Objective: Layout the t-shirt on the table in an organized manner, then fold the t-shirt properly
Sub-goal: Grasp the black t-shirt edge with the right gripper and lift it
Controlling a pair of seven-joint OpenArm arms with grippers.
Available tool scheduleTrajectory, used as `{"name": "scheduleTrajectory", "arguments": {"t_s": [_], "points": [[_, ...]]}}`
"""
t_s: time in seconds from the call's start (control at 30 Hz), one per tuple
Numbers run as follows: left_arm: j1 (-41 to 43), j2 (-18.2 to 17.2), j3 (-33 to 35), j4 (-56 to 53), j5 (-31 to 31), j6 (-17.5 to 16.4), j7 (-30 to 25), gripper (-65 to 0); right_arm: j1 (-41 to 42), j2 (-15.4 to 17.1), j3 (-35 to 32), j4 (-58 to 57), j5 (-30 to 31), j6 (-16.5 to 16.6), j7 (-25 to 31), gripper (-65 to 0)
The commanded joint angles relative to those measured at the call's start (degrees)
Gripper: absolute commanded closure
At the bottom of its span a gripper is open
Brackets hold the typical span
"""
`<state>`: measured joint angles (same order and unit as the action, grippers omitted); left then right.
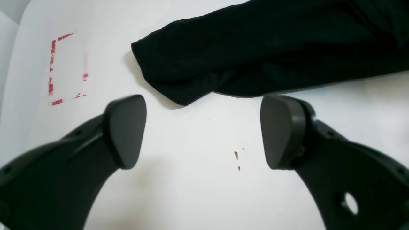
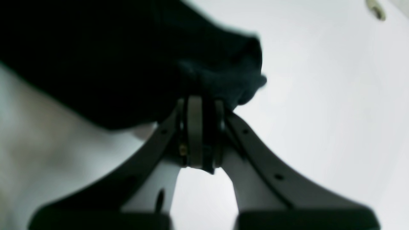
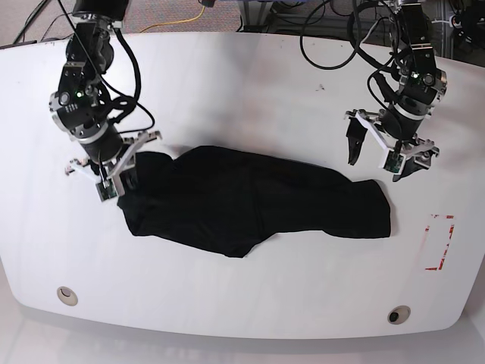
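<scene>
One soft, wrinkled black cloth t-shirt (image 3: 250, 208) lies bunched across the middle of the glossy white round-cornered table (image 3: 242, 91), its long axis running side to side in the base view, one end toward the red rectangular outline mark (image 3: 439, 243). At the opposite end, the black right gripper (image 3: 121, 178) has its jaws pinched tight on a fold of the shirt's edge. Well clear, the black left gripper (image 3: 386, 155) hovers above bare tabletop, jaws spread wide, holding nothing.

Base view overhead, facing down on the whole table (image 3: 242, 76); wrist views close above it, sharing the t-shirt (image 3: 250, 201).
</scene>
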<state>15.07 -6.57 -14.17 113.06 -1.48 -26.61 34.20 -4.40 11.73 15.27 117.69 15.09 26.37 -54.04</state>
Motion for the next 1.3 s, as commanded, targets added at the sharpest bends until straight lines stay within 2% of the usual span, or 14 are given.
{"name": "scheduleTrajectory", "arguments": {"t_s": [0.0,0.17,0.23,0.43,0.63,0.83,1.03,1.27], "points": [[-0.47,-0.35,-0.03,0.55,-0.41,0.2,-1.3,-52.4,1.57,-0.89,-0.32,0.47,0.53,-0.18,1.86,0.0],[-0.6,-0.33,0.03,-0.22,-0.35,0.26,-1.4,-52.6,3.84,-4.58,-0.96,-2.53,0.41,-0.37,4.3,0.0],[-0.79,-0.29,0.94,-0.35,-0.45,0.17,-1.12,-52.6,5.87,-7.2,-1.29,-5.26,0.58,-0.36,5.87,0.0],[-0.95,-0.33,0.8,-0.96,-0.62,0.29,-1.0,-52.8,8.26,-9.85,-1.91,-12.55,0.29,-0.47,12.68,0.0],[-0.5,-0.24,0.62,-0.48,-0.83,0.11,-1.24,-53.1,6.51,-9.31,-2.09,-13.83,0.53,-0.28,13.05,0.0],[-0.22,-0.23,0.61,-0.7,-1.27,0.17,-1.1,-53.6,2.56,-5.95,-1.39,-10.54,1.19,0.06,11.19,0.0],[-0.12,-0.29,0.83,0.76,-3.23,0.21,-0.87,-53.9,3.42,-4.54,-1.64,-11.34,0.56,-0.26,11.4,0.0],[-0.06,-0.81,1.01,1.33,-5.93,0.28,-1.32,-53.8,5.73,-5.29,-2.19,-12.61,-0.3,-0.23,11.17,0.0]]}}
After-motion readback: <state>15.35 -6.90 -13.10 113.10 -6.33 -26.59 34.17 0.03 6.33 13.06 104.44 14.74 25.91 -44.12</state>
